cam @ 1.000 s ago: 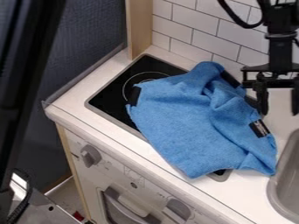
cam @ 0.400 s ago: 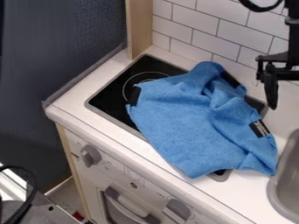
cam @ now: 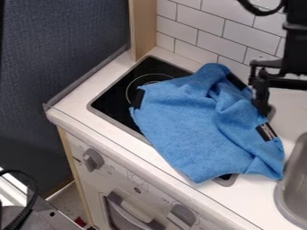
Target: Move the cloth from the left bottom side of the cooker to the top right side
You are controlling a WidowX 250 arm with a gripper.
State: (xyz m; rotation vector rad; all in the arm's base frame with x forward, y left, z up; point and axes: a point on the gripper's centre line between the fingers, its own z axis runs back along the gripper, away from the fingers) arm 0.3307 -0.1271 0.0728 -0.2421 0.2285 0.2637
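The cloth [cam: 192, 123] was found spread over the middle and right of the cooker top [cam: 111, 101], whose left end stood bare. Its long axis ran, by inspection, from the cooker's left end down to the right, roughly in line with the cooker's front edge. One bunched peak pointed towards the tiled wall [cam: 201, 27] at the back edge. The lower hem overhung the front edge onto the bench [cam: 90, 87], and the right-hand corner lay past the cooker's right end, just beside the sink [cam: 291, 193].

The gripper [cam: 285, 82] hung at the right, above the cooker's back right corner, near the cloth's back right edge. It was open, its visible finger standing well out to the side of the wrist. Contact between that finger and the cloth could not be determined.

Two knobs [cam: 93, 160] were fitted on the front panel, and a wooden post [cam: 142, 29] stood at the bench's back left corner.
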